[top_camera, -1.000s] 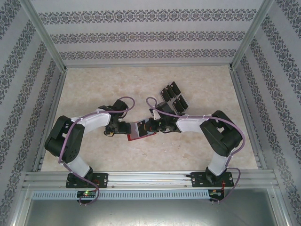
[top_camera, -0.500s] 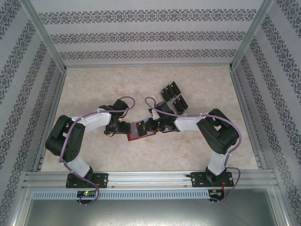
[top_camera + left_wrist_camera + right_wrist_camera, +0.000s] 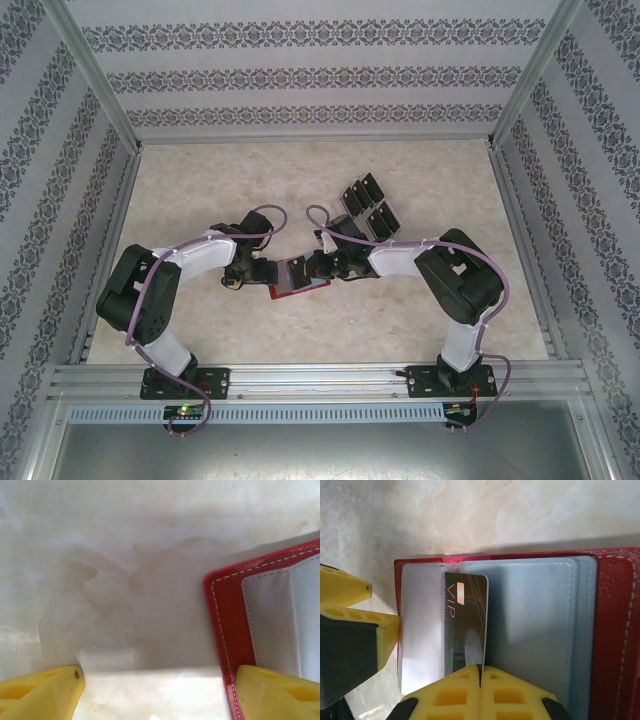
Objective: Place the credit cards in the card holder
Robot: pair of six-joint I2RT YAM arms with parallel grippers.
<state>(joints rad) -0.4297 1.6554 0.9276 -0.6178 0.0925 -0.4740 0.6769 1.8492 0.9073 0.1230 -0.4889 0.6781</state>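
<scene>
the big beige stone-look table (image 3: 200,190) holds everything. the white and black left arm (image 3: 185,258) and right arm (image 3: 425,262) reach in and meet near the middle. behind the right arm, thin black credit cards (image 3: 368,205) stand in tilted rows. the red leather-like folding card holder (image 3: 300,278) lies open between the arms, grey pockets up. the left gripper (image 3: 157,672) is spread wide and holds nothing, one yellow finger (image 3: 270,692) resting on the card holder's red edge. the right gripper (image 3: 481,670) is pinched tight on one black card with gold "vip" letters (image 3: 464,615), which lies over the grey pockets.
</scene>
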